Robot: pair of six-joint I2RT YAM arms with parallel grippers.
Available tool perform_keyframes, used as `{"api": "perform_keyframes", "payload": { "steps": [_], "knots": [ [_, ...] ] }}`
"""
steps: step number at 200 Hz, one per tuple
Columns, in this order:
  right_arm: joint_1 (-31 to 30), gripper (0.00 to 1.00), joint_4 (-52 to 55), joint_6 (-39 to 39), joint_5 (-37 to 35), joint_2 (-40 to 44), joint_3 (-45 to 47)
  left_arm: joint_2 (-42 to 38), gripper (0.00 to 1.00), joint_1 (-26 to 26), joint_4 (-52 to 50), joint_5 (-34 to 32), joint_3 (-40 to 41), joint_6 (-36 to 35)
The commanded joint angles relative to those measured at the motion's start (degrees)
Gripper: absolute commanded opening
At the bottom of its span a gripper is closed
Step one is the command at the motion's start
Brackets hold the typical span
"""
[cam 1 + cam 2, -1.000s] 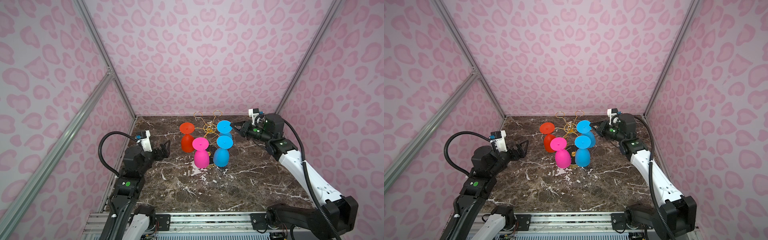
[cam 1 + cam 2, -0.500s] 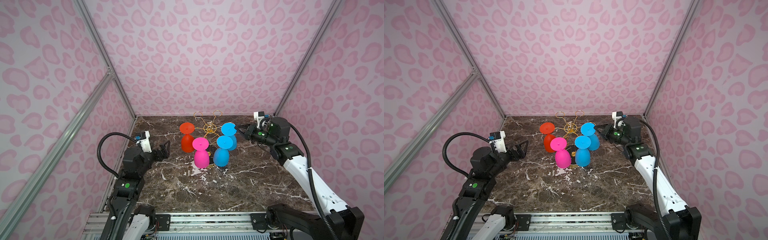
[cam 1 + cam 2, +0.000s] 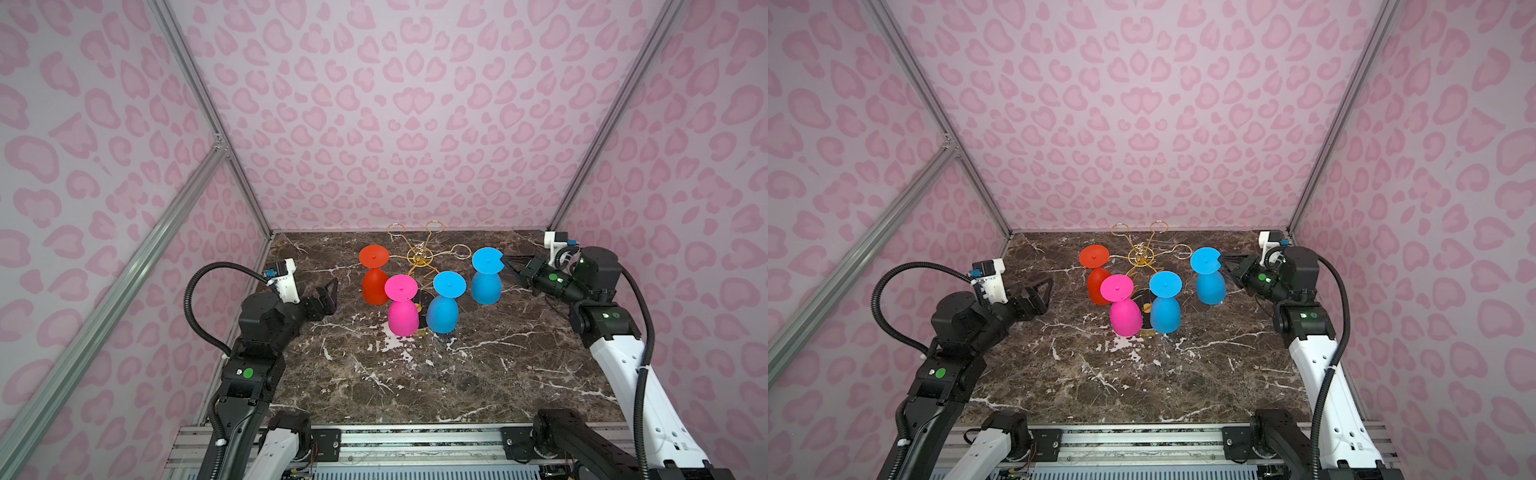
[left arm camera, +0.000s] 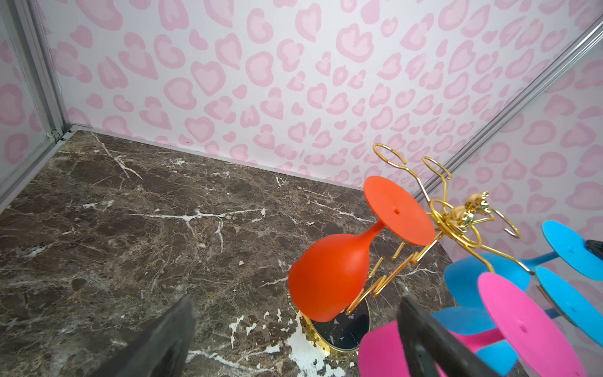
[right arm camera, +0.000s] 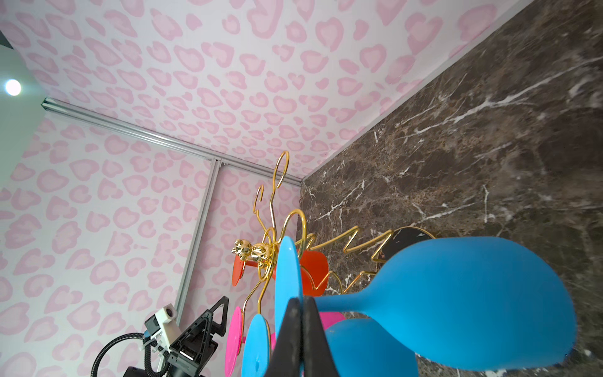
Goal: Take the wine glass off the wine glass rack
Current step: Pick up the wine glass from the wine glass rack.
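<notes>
R arm reaches fwd, wrist approx level; right end effector [image 3: 509, 263] is pinched together on the foot rim of the blue wine glass [image 3: 485, 286]. Glass hangs bowl-down just beside the wine glass rack [image 3: 419, 254], clear of its nearest loop. L arm is bent; left end effector [image 3: 328, 293] has jaws wide apart, empty, near the rack's opposite side. You see the pinch in R wrist cam and both top views. Both top views show the loop gap. Can't tell if the bowl touches the table [image 3: 415, 374].
</notes>
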State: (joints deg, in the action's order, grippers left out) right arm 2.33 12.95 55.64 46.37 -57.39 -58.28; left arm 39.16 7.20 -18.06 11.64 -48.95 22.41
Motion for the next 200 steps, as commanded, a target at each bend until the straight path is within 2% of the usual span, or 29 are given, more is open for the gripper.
{"api": "perform_keyframes", "payload": {
  "steps": [1,36,73,106,121,160,200],
  "knots": [
    [2.26,0.0,0.58,-2.4,3.5,0.52,-0.37,0.64,0.98,-0.05,-0.56,1.99,-3.14,1.57],
    [3.3,0.0,-0.85,-7.08,4.98,0.18,-2.6,2.61,0.99,0.09,-0.31,7.02,-8.56,5.87],
    [3.25,0.0,-3.67,-14.33,7.22,-0.95,-6.52,7.97,0.98,1.16,1.22,16.75,-15.73,17.41],
    [3.17,0.0,-12.79,-18.19,10.87,-0.62,-7.51,12.92,0.99,8.55,2.21,18.26,-22.68,22.58],
    [3.21,0.0,-15.61,-20.13,13.52,-1.09,-8.2,17.12,0.99,11.95,2.51,21.18,-26.09,24.65],
    [1.1,0.0,-19.87,-26.05,19.0,-1.27,-9.07,26.14,0.98,19.45,5.84,22.6,-32.68,32.27],
    [-3.4,0.0,-19.75,-36.91,22.09,0.99,-9.15,33.99,0.98,24.15,11.1,24.34,-37.06,41.32]
  ]
}}
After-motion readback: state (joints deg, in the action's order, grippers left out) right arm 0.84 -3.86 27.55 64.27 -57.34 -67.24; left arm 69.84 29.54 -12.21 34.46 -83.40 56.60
